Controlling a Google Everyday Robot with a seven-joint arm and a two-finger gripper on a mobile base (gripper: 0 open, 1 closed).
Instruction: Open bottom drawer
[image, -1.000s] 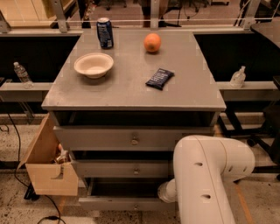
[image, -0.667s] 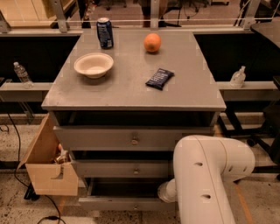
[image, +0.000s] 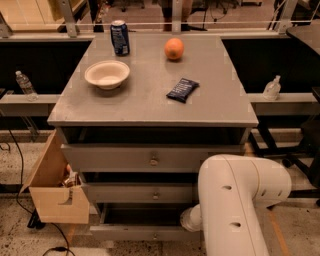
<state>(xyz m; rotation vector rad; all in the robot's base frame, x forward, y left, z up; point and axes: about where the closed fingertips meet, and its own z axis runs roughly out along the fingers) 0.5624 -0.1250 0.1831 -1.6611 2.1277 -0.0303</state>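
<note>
Bottom drawer (image: 130, 233): lowest front on the grey cabinet (image: 150, 107), at 6 o'clock in your view. Its long axis runs 9 to 3 o'clock, and the front faces 6 o'clock, toward the camera. It stands pulled out a little, with a dark gap behind the front panel. Its small knob (image: 154, 235) sits mid-panel.

Gripper (image: 188, 220): at the drawer's 3 o'clock end, largely masked by the white arm (image: 235, 200). You cannot tell its state from here.

Count: three drawers, one knob each. On top: one can (image: 119, 37), one orange (image: 174, 49), one bowl (image: 107, 74), one dark packet (image: 182, 90). Two plastic bottles (image: 24, 85) stand on the side ledges, at 9 and 3 o'clock of the cabinet. One cardboard box (image: 55, 197) is at 8 o'clock.

Against the earlier frame: no change you can see. Drawer, arm and tabletop things sit as before.
</note>
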